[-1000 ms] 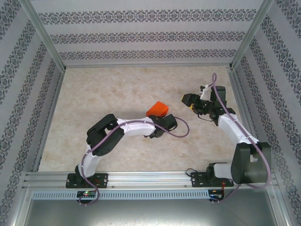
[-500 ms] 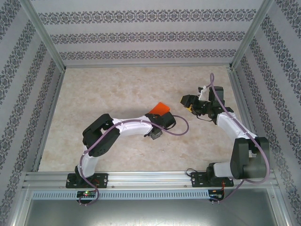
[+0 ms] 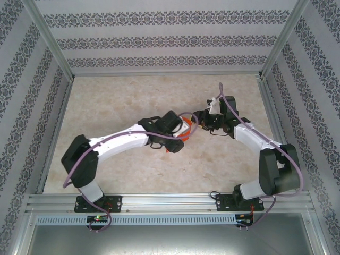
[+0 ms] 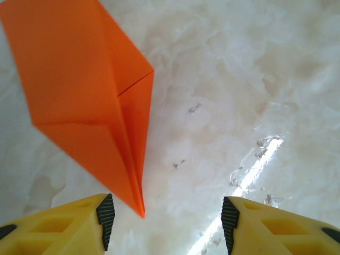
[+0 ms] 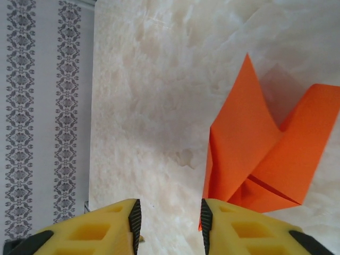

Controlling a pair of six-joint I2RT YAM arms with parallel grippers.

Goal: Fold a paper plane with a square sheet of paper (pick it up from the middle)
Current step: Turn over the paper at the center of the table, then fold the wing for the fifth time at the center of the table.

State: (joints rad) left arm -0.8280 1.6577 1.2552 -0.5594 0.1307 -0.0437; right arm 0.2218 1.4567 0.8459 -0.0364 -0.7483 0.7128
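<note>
The orange-red paper, folded into a pointed paper plane (image 4: 85,90), lies on the marble table at mid-table (image 3: 184,135). My left gripper (image 4: 167,223) hovers over its nose and is open. The tip sits just inside the left finger (image 4: 105,217), touching neither pad. My right gripper (image 5: 170,226) is open with a narrower gap and nothing between its pads. From there the plane (image 5: 249,154) lies to the right, its wings raised in a V, with its lower corner behind the right finger (image 5: 207,226). The two wrists nearly meet above the paper.
Bare marble tabletop (image 3: 122,101) stretches to the left and far side. Patterned walls (image 5: 37,106) and aluminium posts (image 3: 53,48) close in the table on three sides. A metal rail (image 3: 170,199) carries both arm bases at the near edge.
My left gripper opened and let go of the paper, and its arm lifted higher above the table. My right arm swung left up to the paper while its jaws narrowed.
</note>
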